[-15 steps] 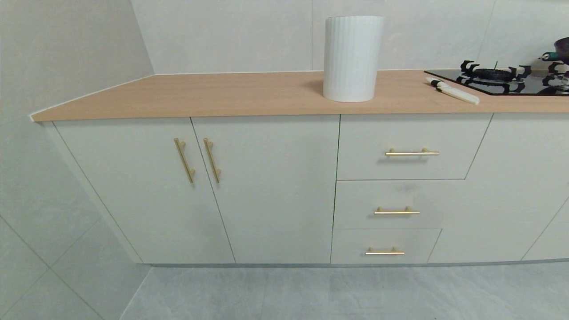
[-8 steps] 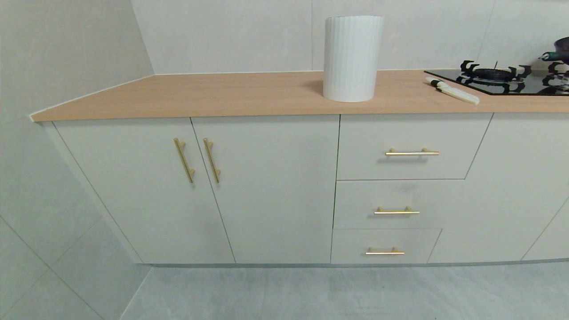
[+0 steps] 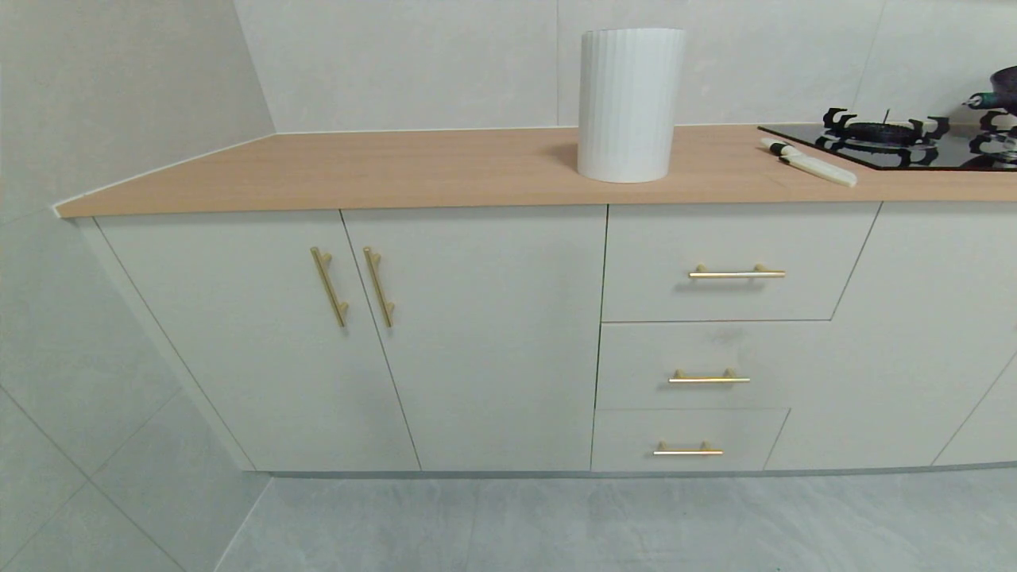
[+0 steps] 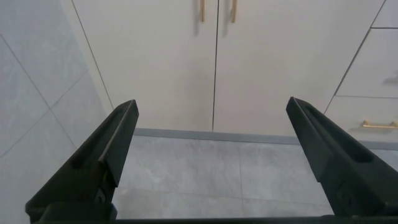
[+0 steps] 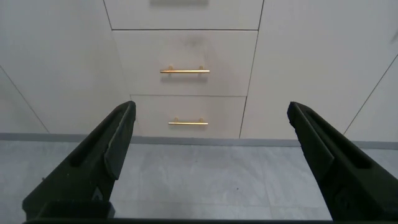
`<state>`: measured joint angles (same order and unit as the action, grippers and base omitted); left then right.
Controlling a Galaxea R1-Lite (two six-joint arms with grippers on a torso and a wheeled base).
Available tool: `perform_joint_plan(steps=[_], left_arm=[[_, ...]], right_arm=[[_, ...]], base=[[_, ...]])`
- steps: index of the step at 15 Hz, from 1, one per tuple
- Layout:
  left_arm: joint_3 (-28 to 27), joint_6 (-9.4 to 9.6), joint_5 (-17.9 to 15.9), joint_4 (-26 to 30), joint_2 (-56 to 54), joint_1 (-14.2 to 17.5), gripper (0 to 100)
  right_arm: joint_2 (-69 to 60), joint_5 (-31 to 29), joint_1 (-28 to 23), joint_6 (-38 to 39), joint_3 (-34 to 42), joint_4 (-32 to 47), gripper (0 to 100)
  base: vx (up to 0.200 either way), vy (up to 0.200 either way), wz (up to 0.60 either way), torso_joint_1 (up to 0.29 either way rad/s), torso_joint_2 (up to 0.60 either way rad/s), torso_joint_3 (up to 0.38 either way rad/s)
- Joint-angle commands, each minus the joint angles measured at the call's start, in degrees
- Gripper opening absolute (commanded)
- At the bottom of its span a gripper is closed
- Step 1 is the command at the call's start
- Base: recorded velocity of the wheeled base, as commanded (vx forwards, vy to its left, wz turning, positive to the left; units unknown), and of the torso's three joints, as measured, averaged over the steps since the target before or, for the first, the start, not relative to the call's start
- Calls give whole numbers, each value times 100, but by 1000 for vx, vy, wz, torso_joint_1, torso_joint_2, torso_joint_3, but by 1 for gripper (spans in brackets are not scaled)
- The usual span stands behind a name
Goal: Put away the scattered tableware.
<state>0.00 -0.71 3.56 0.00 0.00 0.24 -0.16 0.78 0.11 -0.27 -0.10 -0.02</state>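
- the left gripper point(image 4: 211, 111) hangs low in front of the cabinet, its two dark fingers point(image 4: 102, 158) spread wide apart with nothing between them; it points at the foot of the double doors point(image 4: 186, 68), above the grey tiled floor point(image 4: 205, 177).
- the right gripper point(image 5: 211, 111) is held in the same low, forward-facing pose, its fingers point(image 5: 99, 158) also wide apart and holding nothing; it faces the two lower drawers point(image 5: 186, 62) and their gold bar handles point(image 5: 185, 71).
- in the head view, the white utensil point(image 3: 808, 161), marked with a dark band near one end, lies flat on the wooden countertop point(image 3: 381, 171), just beside the front left corner of the black hob point(image 3: 898, 147).
- a tall white ribbed holder point(image 3: 630, 105) stands upright on the same countertop, near the utensil but apart from it, above the seam between the doors and the drawer stack.
- all doors and the three drawers are closed; a dark pot point(image 3: 1003, 83) sits at the far right edge, by the hob.
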Motion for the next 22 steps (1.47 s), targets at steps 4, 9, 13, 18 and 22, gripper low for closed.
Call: perform_joint_plan(steps=[4, 9, 13, 18, 22], left_arm=[[0, -17, 4, 0, 0, 2, 100], [0, -17, 4, 0, 0, 2, 100], [0, -26, 4, 0, 0, 2, 100], [0, -26, 4, 0, 0, 2, 100], [0, -26, 4, 0, 0, 2, 100]], right_arm=[[16, 10, 7, 0, 1, 11, 100], [16, 10, 7, 0, 1, 11, 100], [16, 10, 7, 0, 1, 11, 100], [16, 10, 7, 0, 1, 11, 100], [16, 10, 7, 0, 1, 11, 100]], base=[[50, 0, 0, 1, 2, 1], [200, 0, 0, 5, 0, 1], [200, 0, 0, 0, 1, -2], [200, 0, 0, 2, 1, 4], [200, 0, 0, 2, 2, 4]])
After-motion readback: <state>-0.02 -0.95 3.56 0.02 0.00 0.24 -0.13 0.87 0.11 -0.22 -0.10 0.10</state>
